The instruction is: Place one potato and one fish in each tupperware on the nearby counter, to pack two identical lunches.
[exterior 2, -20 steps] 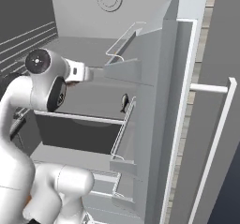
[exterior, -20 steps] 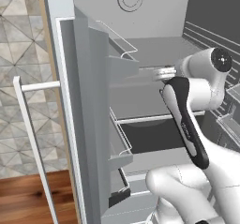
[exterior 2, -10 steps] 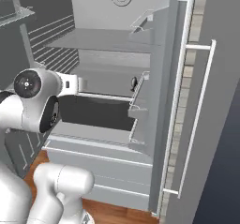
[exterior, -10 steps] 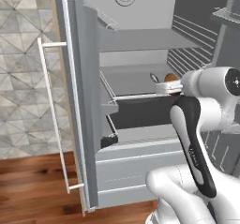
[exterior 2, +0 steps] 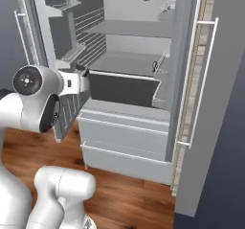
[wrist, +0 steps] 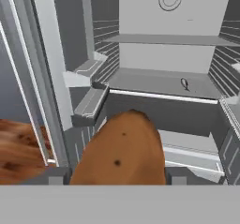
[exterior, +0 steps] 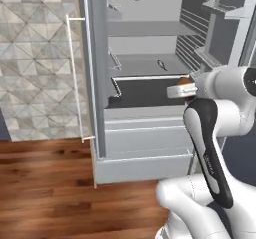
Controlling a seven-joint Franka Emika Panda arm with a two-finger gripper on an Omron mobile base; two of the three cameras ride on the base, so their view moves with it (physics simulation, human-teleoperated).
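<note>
Now the base has backed away from the open fridge (exterior 2: 139, 79), whose whole front has come into view. 1 potato (wrist: 123, 150) sits clamped in the tool (wrist: 115, 174), clear of the shelves, apparently ready for carrying toward the tabletop and a tupperware.

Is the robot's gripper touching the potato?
Touching. In the hand view the potato sits between the gripper's fingertips, one pressed against each side.

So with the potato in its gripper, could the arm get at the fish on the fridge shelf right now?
Probably not: the gripper is shut on the potato, so its fingers are occupied, though the fridge stands open and the fish lies unobstructed on the shelf.
</note>
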